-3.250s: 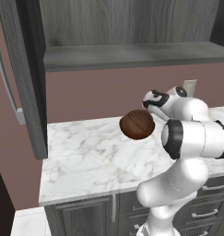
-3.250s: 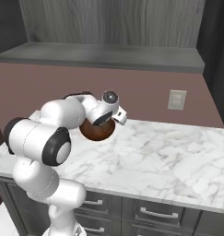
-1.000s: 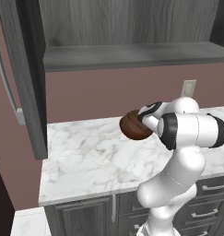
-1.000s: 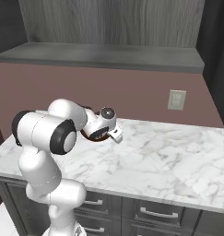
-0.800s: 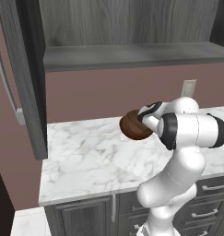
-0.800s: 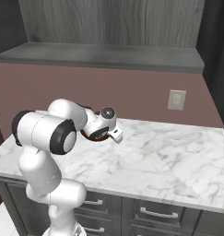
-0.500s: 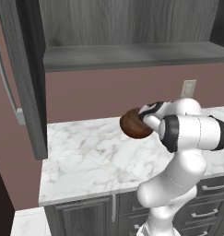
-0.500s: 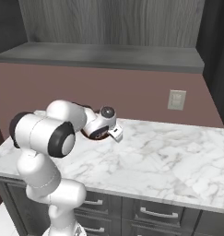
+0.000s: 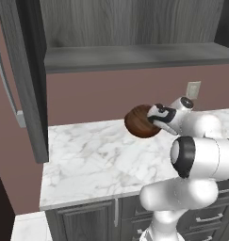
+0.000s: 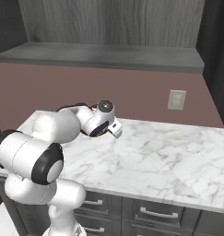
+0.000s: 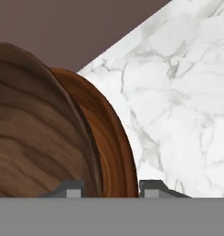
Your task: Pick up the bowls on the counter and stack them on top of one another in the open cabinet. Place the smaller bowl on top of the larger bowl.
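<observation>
We see the gripper (image 11: 109, 186) closed on the rim of a wooden bowl (image 9: 140, 122). In the hand view the two dark fingertips (image 11: 73, 188) stand at 6 o'clock, one on each side of the bowl's wall, with the reddish-brown rim running up between them; the jaws are narrow and the wall fills the gap. The bowl's striped inside takes the 9 o'clock half of that view, and white marble lies from 12 to 4 o'clock.

In the left base view the bowl sits near the picture's centre, slightly toward 2 o'clock, tilted so that its open inside faces us. It hangs over the back part of the counter (image 9: 87, 160), close to the mauve wall (image 9: 87, 101). We cannot tell whether its lowest edge touches the marble. The hand meets the bowl from its 3 o'clock side.

In the right base view the arm's forearm and wrist lie across the bowl, of which we make out just a dark sliver beside the hand.

The cabinet (image 9: 134, 28) hangs above the counter, at 12 o'clock from the bowl. Its grey shelf (image 9: 134, 55) runs across, and its tall dark door (image 9: 28, 80) stands at 9 o'clock. A wall outlet (image 10: 176, 99) sits on the wall, at 3 o'clock from the hand.
</observation>
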Robot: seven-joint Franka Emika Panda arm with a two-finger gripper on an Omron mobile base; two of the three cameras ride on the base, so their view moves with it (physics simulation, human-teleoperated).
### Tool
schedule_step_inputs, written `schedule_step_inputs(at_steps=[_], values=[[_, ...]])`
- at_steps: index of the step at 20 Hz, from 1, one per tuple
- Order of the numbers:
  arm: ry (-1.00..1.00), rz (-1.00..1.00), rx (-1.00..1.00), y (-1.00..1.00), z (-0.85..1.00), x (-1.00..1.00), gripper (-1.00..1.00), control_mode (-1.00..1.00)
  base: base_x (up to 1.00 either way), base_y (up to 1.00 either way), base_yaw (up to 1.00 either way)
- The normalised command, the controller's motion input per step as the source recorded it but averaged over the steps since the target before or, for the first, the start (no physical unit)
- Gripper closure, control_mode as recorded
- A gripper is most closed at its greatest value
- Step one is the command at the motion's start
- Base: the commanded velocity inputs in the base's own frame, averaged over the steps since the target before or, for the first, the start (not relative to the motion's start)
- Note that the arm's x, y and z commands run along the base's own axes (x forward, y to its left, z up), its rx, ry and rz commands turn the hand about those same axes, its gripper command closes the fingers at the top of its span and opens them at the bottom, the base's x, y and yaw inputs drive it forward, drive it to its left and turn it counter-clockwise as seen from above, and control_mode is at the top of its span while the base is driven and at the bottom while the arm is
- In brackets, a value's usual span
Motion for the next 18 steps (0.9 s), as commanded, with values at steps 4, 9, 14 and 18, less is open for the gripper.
schedule_step_inputs(at_steps=[4, 9, 14, 18], values=[[0.0, 0.08, 0.0, -0.01, 0.74, -0.53, 1.0, -1.0, 0.0, 0.0, 0.0], [0.0, 0.12, 0.0, 0.0, 0.66, -0.63, 1.0, -1.0, 0.0, 0.0, 0.0], [0.0, 0.13, 0.0, 0.0, 0.64, -0.67, 1.0, -1.0, 0.0, 0.0, 0.0], [0.0, 0.13, 0.0, 0.0, 0.62, -0.72, 1.0, -1.0, 0.0, 0.0, 0.0]])
